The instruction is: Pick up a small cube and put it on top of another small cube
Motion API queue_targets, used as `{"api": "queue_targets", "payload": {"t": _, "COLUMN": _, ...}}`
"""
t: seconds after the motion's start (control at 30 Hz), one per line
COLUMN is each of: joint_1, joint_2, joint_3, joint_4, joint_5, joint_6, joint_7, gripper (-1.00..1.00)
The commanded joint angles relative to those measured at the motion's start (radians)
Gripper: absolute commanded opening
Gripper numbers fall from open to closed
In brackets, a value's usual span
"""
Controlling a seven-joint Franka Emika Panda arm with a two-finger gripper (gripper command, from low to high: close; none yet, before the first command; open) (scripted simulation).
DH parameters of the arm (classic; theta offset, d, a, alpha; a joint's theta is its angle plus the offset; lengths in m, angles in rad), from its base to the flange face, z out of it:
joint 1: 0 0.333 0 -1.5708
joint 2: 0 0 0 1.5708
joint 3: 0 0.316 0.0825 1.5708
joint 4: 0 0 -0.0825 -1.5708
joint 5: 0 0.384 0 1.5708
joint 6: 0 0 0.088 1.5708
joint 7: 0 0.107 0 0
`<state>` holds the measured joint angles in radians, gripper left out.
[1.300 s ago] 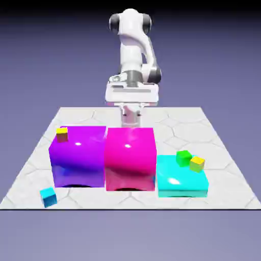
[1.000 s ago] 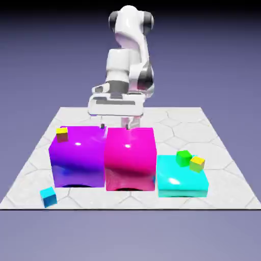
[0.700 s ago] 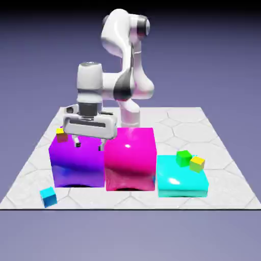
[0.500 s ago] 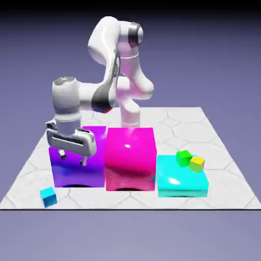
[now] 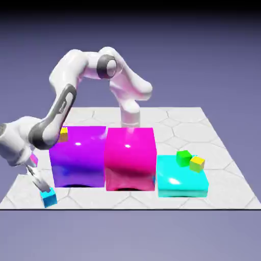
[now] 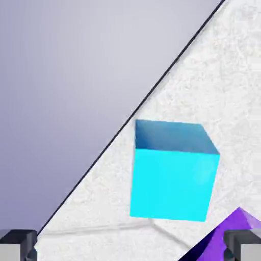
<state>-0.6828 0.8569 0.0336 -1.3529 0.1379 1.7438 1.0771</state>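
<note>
Leaning out over the exterior view's left, the smooth white arm with its dark joint bands brings the tool down by the small cyan-blue cube, and its two grey fingertips stand wide apart, released, with no grip on anything! That cube, plain-faced and sharp-edged, sits on the pale, vein-patterned tabletop near its front edge. Next along comes the big glossy purple block, softly bulging, a small yellow cube up at its back left corner; then the shiny magenta block, just beside it; then the low, flat cyan block, with the small green cube and a second yellow cube showing at its top, side by side.

And what a swing! Half a second ago the hand hung in front of the purple block; now it's further left and lower, tilted, and the yellow cube on that block is back in sight. The cubes and blocks haven't budged.

At far left the hand runs off the picture, and a pink patch peeks out behind it, too little to name. The arm covers part of the left yellow cube. The hand view catches only a purple corner, cut off at the lower right.
</note>
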Motion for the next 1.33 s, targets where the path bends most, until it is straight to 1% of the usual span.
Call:
{"api": "queue_targets", "payload": {"t": 0.0, "joint_1": 0.000, "joint_2": 0.000, "joint_3": 0.000, "joint_4": 0.000, "joint_5": 0.000, "joint_6": 0.000, "joint_7": 0.000, "gripper": 0.00}}
{"api": "queue_targets", "payload": {"t": 0.03, "joint_1": 0.000, "joint_2": 0.000, "joint_3": 0.000, "joint_4": 0.000, "joint_5": 0.000, "joint_6": 0.000, "joint_7": 0.000, "gripper": 0.00}}
{"api": "queue_targets", "payload": {"t": 0.13, "joint_1": 0.009, "joint_2": 0.038, "joint_3": 0.003, "joint_4": -0.092, "joint_5": 0.006, "joint_6": 0.130, "joint_7": -0.009, "gripper": 0.00}}
{"api": "queue_targets", "payload": {"t": 0.17, "joint_1": 0.010, "joint_2": 0.044, "joint_3": 0.004, "joint_4": -0.105, "joint_5": 0.007, "joint_6": 0.149, "joint_7": -0.011, "gripper": 0.00}}
{"api": "queue_targets", "payload": {"t": 0.2, "joint_1": 0.010, "joint_2": 0.044, "joint_3": 0.004, "joint_4": -0.105, "joint_5": 0.007, "joint_6": 0.149, "joint_7": -0.011, "gripper": -1.00}}
{"api": "queue_targets", "payload": {"t": 0.23, "joint_1": 0.010, "joint_2": 0.044, "joint_3": 0.004, "joint_4": -0.105, "joint_5": 0.007, "joint_6": 0.149, "joint_7": -0.011, "gripper": -1.00}}
{"api": "queue_targets", "payload": {"t": 0.33, "joint_1": 0.001, "joint_2": 0.006, "joint_3": 0.000, "joint_4": -0.013, "joint_5": 0.001, "joint_6": 0.018, "joint_7": -0.001, "gripper": -1.00}}
{"api": "queue_targets", "payload": {"t": 0.37, "joint_1": 0.020, "joint_2": -0.013, "joint_3": 0.021, "joint_4": -0.016, "joint_5": -0.011, "joint_6": -0.002, "joint_7": -0.004, "gripper": -1.00}}
{"api": "queue_targets", "payload": {"t": 0.97, "joint_1": 0.659, "joint_2": -0.442, "joint_3": 0.673, "joint_4": -0.524, "joint_5": -0.359, "joint_6": -0.051, "joint_7": -0.143, "gripper": -1.00}}
{"api": "queue_targets", "payload": {"t": 1.03, "joint_1": 0.689, "joint_2": -0.463, "joint_3": 0.704, "joint_4": -0.548, "joint_5": -0.376, "joint_6": -0.054, "joint_7": -0.149, "gripper": -1.00}}
{"api": "queue_targets", "payload": {"t": 1.17, "joint_1": 0.685, "joint_2": -0.424, "joint_3": 0.679, "joint_4": -0.683, "joint_5": -0.417, "joint_6": 0.108, "joint_7": -0.123, "gripper": -1.00}}
{"api": "queue_targets", "payload": {"t": 1.2, "joint_1": 0.685, "joint_2": -0.424, "joint_3": 0.679, "joint_4": -0.683, "joint_5": -0.417, "joint_6": 0.108, "joint_7": -0.123, "gripper": 1.00}}
{"api": "queue_targets", "payload": {"t": 1.23, "joint_1": 0.685, "joint_2": -0.424, "joint_3": 0.679, "joint_4": -0.683, "joint_5": -0.417, "joint_6": 0.108, "joint_7": -0.123, "gripper": 1.00}}
{"api": "queue_targets", "payload": {"t": 1.3, "joint_1": 0.688, "joint_2": -0.445, "joint_3": 0.692, "joint_4": -0.610, "joint_5": -0.395, "joint_6": 0.022, "joint_7": -0.137, "gripper": 1.00}}
